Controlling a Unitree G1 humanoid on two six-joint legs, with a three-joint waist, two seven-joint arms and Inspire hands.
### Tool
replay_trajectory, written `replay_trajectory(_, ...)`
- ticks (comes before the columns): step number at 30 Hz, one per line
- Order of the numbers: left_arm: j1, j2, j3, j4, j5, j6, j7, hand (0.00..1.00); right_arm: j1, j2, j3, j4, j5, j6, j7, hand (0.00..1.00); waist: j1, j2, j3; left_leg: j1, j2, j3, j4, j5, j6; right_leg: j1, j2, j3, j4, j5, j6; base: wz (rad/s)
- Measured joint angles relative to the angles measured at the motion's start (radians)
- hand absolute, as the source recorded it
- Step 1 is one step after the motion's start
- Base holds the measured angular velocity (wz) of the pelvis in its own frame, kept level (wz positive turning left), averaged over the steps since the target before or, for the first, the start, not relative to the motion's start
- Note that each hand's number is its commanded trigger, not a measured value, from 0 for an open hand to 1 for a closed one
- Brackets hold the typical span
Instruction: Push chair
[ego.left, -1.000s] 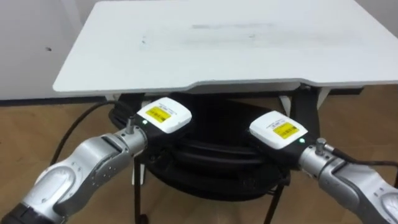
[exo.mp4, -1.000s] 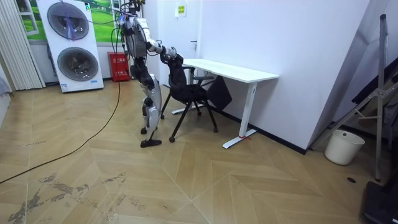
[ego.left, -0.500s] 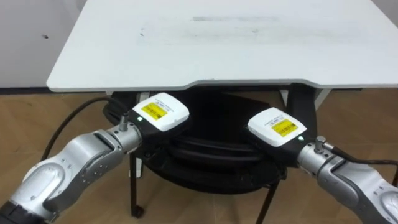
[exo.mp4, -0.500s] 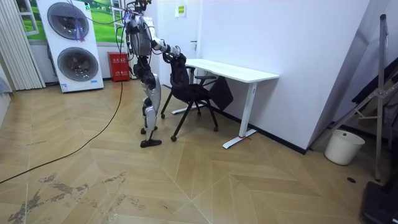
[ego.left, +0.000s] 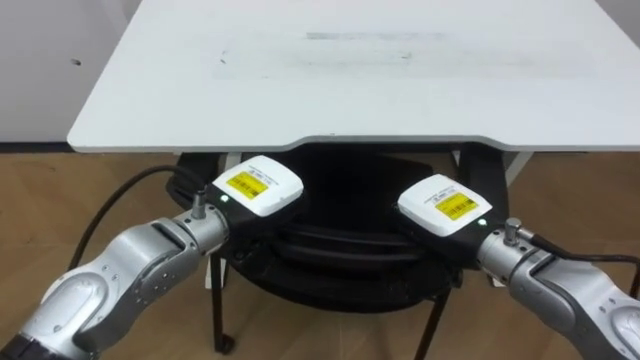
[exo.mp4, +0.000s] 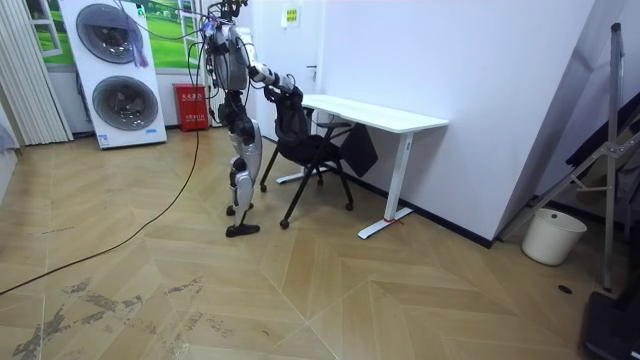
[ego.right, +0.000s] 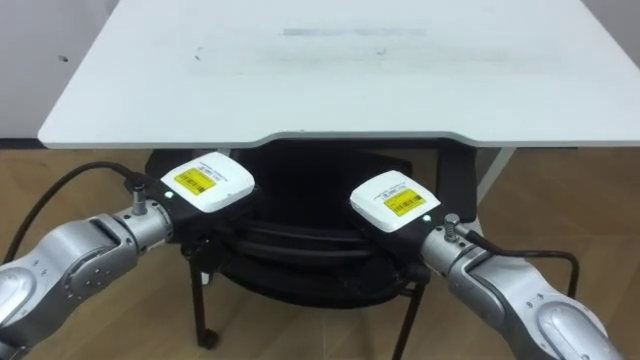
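A black chair stands in front of me, its seat partly under the white desk. Both hands rest on the top of its backrest: my left hand on the left end, my right hand on the right end. Only the backs of the hands show; the fingers are hidden behind the backrest. In the room view I stand upright behind the chair with both arms stretched out to it, facing the desk.
The desk's front edge lies just beyond my hands, its legs on either side of the chair. Two stacked washing machines and a red box stand behind me. A white bucket sits far off at the room view's right.
The chair has slid a little further toward the desk with both hands on its backrest. In the room view my body has come more upright and closer to the desk.
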Motion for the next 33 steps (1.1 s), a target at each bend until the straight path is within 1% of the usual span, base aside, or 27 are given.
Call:
replay_trajectory(4, 0.000, 0.004, 0.000, -0.003, 0.000, -0.006, 0.001, 1.00, 0.000, 0.000, -0.004, -0.002, 0.000, -0.003, 0.002, 1.00, -0.003, -0.001, -0.0010, 0.002, -0.002, 0.001, -0.006, 0.000, 0.000, 0.005, -0.001, 0.002, -0.013, 0.002, 0.002, 0.00)
replay_trajectory(9, 0.000, 0.005, 0.001, -0.021, 0.000, 0.004, -0.004, 1.00, 0.000, 0.000, -0.027, -0.017, -0.005, -0.007, 0.025, 1.00, -0.002, 0.002, -0.0026, 0.002, -0.003, 0.006, -0.015, 0.000, 0.000, 0.002, -0.001, 0.007, -0.016, 0.003, 0.002, 0.00)
replay_trajectory(12, 0.000, 0.006, 0.001, -0.029, 0.000, 0.006, -0.005, 1.00, 0.000, 0.001, -0.039, -0.025, -0.005, -0.010, 0.035, 1.00, -0.001, 0.006, -0.0052, 0.002, -0.003, 0.009, -0.019, 0.000, 0.000, 0.000, -0.001, 0.010, -0.016, 0.003, 0.002, 0.00)
replay_trajectory(13, 0.000, 0.006, 0.001, -0.028, 0.000, 0.006, -0.005, 0.90, 0.000, 0.001, -0.040, -0.027, -0.005, -0.010, 0.037, 1.00, -0.001, 0.008, -0.0065, 0.002, -0.003, 0.009, -0.020, 0.000, 0.000, 0.001, -0.001, 0.010, -0.016, 0.003, 0.002, 0.00)
replay_trajectory(15, 0.000, 0.006, 0.001, -0.028, 0.000, 0.006, -0.005, 0.44, 0.000, 0.001, -0.041, -0.029, -0.005, -0.010, 0.042, 1.00, -0.001, 0.011, -0.0083, 0.002, -0.003, 0.009, -0.021, 0.000, 0.000, 0.002, -0.002, 0.010, -0.016, 0.003, 0.001, 0.00)
replay_trajectory(16, 0.000, 0.002, 0.001, -0.028, 0.000, 0.007, -0.007, 0.00, 0.000, 0.001, -0.042, -0.029, -0.005, -0.010, 0.044, 0.82, -0.002, 0.012, -0.0087, 0.003, -0.003, 0.011, -0.022, 0.000, 0.000, -0.001, -0.002, 0.011, -0.016, 0.003, 0.001, 0.00)
replay_trajectory(17, 0.000, -0.002, 0.001, -0.028, 0.000, 0.011, -0.010, 0.00, 0.000, 0.001, -0.042, -0.029, -0.005, -0.010, 0.044, 0.45, -0.001, 0.013, -0.0092, 0.004, -0.003, 0.012, -0.022, 0.000, 0.000, -0.001, -0.002, 0.012, -0.016, 0.003, 0.001, 0.00)
replay_trajectory(18, 0.000, -0.005, 0.001, -0.028, 0.000, 0.014, -0.012, 0.00, 0.000, 0.001, -0.042, -0.029, -0.005, -0.009, 0.044, 0.11, -0.001, 0.013, -0.0093, 0.005, -0.003, 0.013, -0.022, 0.000, 0.000, 0.000, -0.002, 0.012, -0.016, 0.003, 0.001, 0.00)
replay_trajectory(19, 0.000, -0.011, 0.001, -0.028, 0.000, 0.023, -0.019, 0.00, 0.000, 0.003, -0.042, -0.029, -0.007, -0.006, 0.048, 0.00, 0.000, 0.014, -0.0099, 0.007, -0.003, 0.013, -0.022, 0.000, 0.000, 0.001, -0.002, 0.012, -0.016, 0.003, 0.001, 0.00)
replay_trajectory(20, 0.000, -0.015, 0.001, -0.029, 0.000, 0.030, -0.025, 0.00, 0.000, 0.006, -0.042, -0.029, -0.007, -0.003, 0.059, 0.00, 0.002, 0.015, -0.0103, 0.009, -0.004, 0.014, -0.023, 0.000, 0.000, 0.003, -0.003, 0.013, -0.016, 0.003, 0.001, 0.00)
replay_trajectory(22, 0.000, -0.016, 0.001, -0.035, -0.001, 0.030, -0.039, 0.00, 0.000, 0.010, -0.042, -0.029, -0.007, 0.000, 0.079, 0.00, 0.003, 0.016, -0.0113, 0.012, -0.004, 0.015, -0.024, 0.000, 0.000, 0.004, -0.003, 0.014, -0.015, 0.003, 0.002, -0.02)
replay_trajectory(24, 0.003, -0.019, 0.001, -0.056, -0.003, 0.021, -0.062, 0.00, 0.000, 0.015, -0.047, -0.032, -0.002, 0.006, 0.104, 0.00, 0.003, 0.016, -0.0113, 0.015, -0.003, 0.016, -0.024, 0.000, -0.001, 0.005, -0.003, 0.014, -0.014, 0.003, 0.002, -0.06)
replay_trajectory(26, 0.003, -0.027, 0.002, -0.100, -0.015, 0.017, -0.065, 0.00, 0.000, 0.036, -0.097, -0.047, 0.072, 0.029, 0.142, 0.00, 0.001, 0.016, -0.0115, 0.022, -0.002, 0.022, -0.026, 0.001, 0.000, 0.007, -0.003, 0.021, -0.014, 0.006, 0.002, -0.12)
replay_trajectory(27, 0.003, -0.029, 0.002, -0.104, -0.017, 0.014, -0.065, 0.00, 0.000, 0.042, -0.109, -0.048, 0.093, 0.036, 0.146, 0.00, 0.001, 0.016, -0.0114, 0.025, -0.001, 0.025, -0.027, 0.001, 0.000, 0.007, -0.003, 0.025, -0.014, 0.006, 0.002, -0.15)
replay_trajectory(28, 0.003, -0.040, 0.003, -0.115, -0.019, 0.014, -0.065, 0.00, 0.000, 0.051, -0.123, -0.048, 0.123, 0.046, 0.154, 0.00, 0.002, 0.016, -0.0113, 0.036, -0.002, 0.031, -0.035, 0.003, 0.000, 0.012, -0.003, 0.031, -0.015, 0.007, 0.003, -0.16)
replay_trajectory(29, 0.003, -0.050, 0.007, -0.122, -0.019, 0.015, -0.065, 0.00, 0.000, 0.052, -0.124, -0.048, 0.131, 0.056, 0.168, 0.00, 0.002, 0.015, -0.0112, 0.048, -0.003, 0.037, -0.041, 0.003, 0.000, 0.018, -0.004, 0.038, -0.016, 0.008, 0.004, -0.16)
replay_trajectory(31, 0.003, -0.054, 0.008, -0.122, -0.020, 0.016, -0.065, 0.00, 0.000, 0.062, -0.131, -0.048, 0.147, 0.071, 0.182, 0.00, 0.002, 0.015, -0.0110, 0.063, -0.003, 0.045, -0.051, 0.005, -0.001, 0.025, -0.005, 0.045, -0.017, 0.007, 0.004, -0.12)
replay_trajectory(33, 0.003, -0.056, 0.012, -0.123, -0.023, 0.017, -0.066, 0.00, 0.000, 0.086, -0.156, -0.048, 0.159, 0.087, 0.196, 0.00, 0.000, 0.014, -0.0105, 0.070, -0.003, 0.046, -0.057, 0.007, -0.002, 0.030, -0.004, 0.047, -0.030, 0.008, 0.004, -0.03)
